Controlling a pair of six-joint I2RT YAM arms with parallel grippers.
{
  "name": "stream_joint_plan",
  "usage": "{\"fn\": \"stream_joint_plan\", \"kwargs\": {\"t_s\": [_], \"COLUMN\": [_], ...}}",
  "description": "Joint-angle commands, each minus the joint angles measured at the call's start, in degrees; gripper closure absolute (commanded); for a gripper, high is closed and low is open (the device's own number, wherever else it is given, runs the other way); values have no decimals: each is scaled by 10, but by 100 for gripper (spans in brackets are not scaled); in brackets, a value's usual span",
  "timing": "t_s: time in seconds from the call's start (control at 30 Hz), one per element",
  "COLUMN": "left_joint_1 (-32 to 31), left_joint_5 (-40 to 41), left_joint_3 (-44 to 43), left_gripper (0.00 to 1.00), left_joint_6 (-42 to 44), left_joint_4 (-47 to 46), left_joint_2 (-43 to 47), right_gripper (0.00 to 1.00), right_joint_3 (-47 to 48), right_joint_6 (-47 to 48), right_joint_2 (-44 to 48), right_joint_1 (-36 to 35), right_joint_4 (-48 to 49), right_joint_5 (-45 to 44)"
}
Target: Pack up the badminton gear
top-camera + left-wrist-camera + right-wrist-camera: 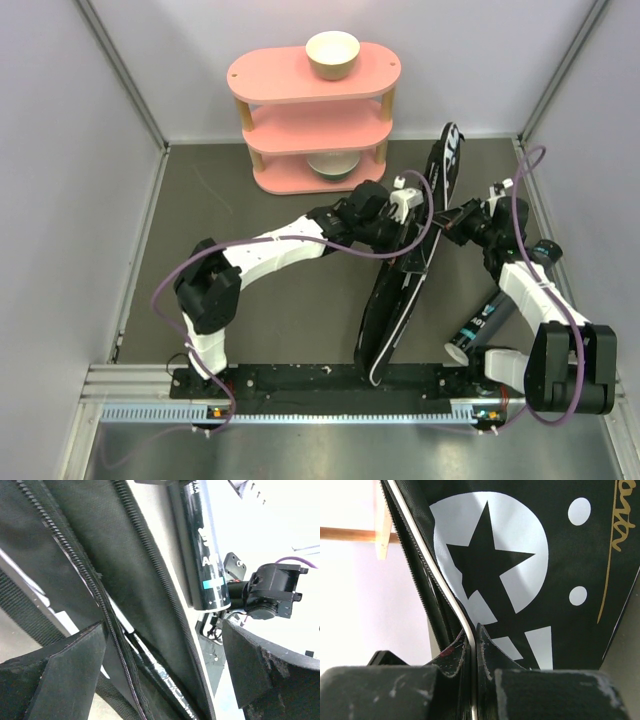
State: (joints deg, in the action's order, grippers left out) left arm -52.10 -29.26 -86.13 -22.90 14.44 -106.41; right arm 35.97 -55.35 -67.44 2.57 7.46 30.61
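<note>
The long black bag (395, 300) lies diagonally across the dark table, its zip side open. My left gripper (412, 208) is open over the bag's middle. In the left wrist view the gripper (165, 675) straddles the open zip edge of the bag (145, 580), and a silvery racket frame (172, 680) shows inside. My right gripper (452, 226) is shut on the bag's white-piped edge (451, 597), seen between its fingertips (472, 635) beside the star print (520, 555). The black tube (487, 322) lies right of the bag and also shows in the left wrist view (202, 545). No shuttlecocks are in view.
The pink three-tier shelf (290, 78) stands at the back with a cream bowl (332, 52) on top and another (333, 165) on its lowest tier. Grey walls close in on both sides. The right arm (272, 590) is near the tube's end.
</note>
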Motion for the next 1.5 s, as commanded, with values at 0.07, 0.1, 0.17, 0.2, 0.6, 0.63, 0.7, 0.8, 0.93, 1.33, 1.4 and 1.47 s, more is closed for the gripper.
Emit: {"fn": "stream_joint_plan", "kwargs": {"t_s": [0.07,0.1,0.17,0.2,0.6,0.63,0.7,0.8,0.93,1.33,1.4,1.47], "left_joint_1": [-27,-28,-32,-32,-32,-33,-33,-33,-33,-46,-53,-58], "left_joint_5": [-5,26,58,69,164,166,177,194,213,217,227,242], "left_joint_3": [-66,-74,-92,-96,-103,-102,-98,-89,-75,-41,-46,-54], "left_gripper": [6,8,13,15,85,95,100,100,100,100,100,100], "left_joint_6": [8,14,21,26,60,61,68,85,108,114,114,115], "left_joint_4": [7,17,51,59,92,94,96,107,130,148,153,161], "left_joint_2": [-36,-41,-52,-55,-59,-58,-46,-21,11,61,59,55], "right_gripper": [100,100,100,100,85,82,76,66,50,21,15,10], "right_joint_3": [1,2,2,2,23,33,76,124,197,343,355,372], "right_joint_6": [-53,-58,-60,-60,30,48,107,164,219,259,269,281], "right_joint_2": [15,17,20,25,32,25,14,6,-6,-131,-139,-152], "right_joint_1": [-21,-22,-22,-22,-22,-22,-22,-22,-22,-92,-117,-147], "right_joint_4": [74,70,70,67,-16,-34,-95,-154,-212,-286,-310,-352], "right_joint_5": [-29,-32,-37,-37,-41,-41,-40,-53,-82,-124,-176,-235]}}
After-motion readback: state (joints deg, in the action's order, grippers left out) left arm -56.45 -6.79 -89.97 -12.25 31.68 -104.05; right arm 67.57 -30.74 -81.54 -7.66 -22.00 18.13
